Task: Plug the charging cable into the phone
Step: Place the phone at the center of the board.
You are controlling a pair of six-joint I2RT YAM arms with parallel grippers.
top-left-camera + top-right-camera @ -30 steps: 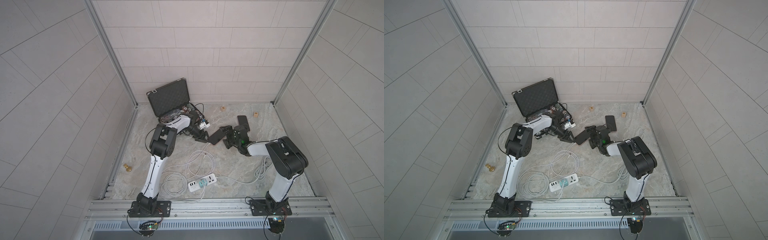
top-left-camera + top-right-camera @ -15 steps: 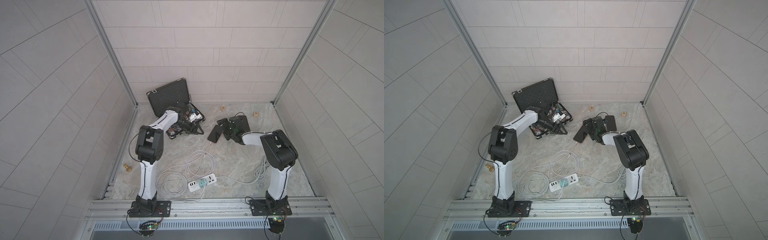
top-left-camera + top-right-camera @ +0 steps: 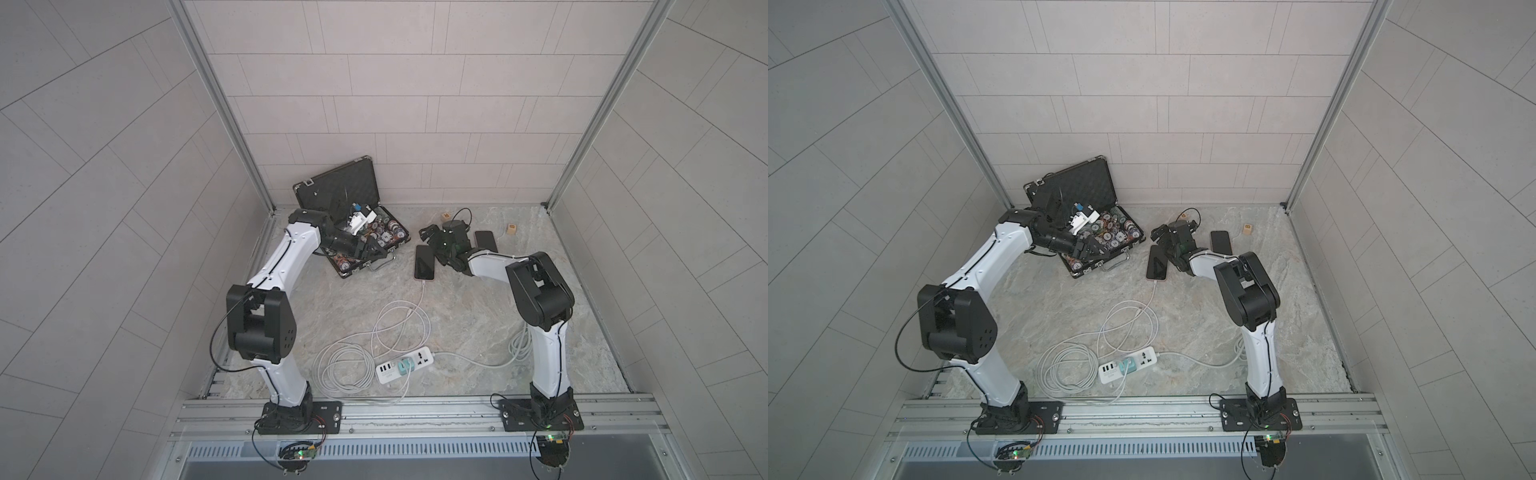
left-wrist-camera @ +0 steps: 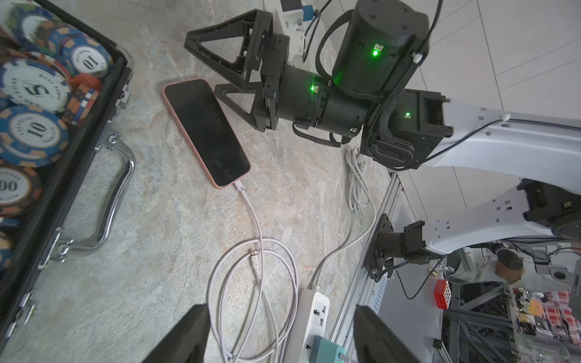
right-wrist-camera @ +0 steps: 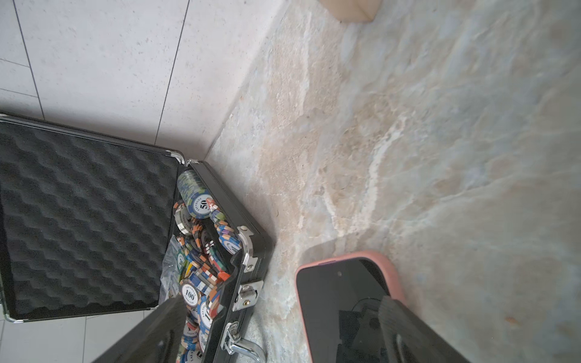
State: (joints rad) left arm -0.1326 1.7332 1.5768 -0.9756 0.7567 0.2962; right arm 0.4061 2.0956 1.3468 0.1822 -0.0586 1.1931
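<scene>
While the cable (image 4: 251, 210) sits in phone (image 4: 206, 132), left gripper (image 4: 281, 309) and right gripper (image 4: 201, 66) gape empty

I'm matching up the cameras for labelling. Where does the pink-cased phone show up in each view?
In a top view: the pink-cased phone lies flat mid-table, right of the chip case.
In a top view: same spot, screen up.
Left wrist: whole phone, charging cable plugged into its end.
Right wrist: only its camera end shows.
Shared landmark: the open chip case, beside the phone in every view.
</scene>
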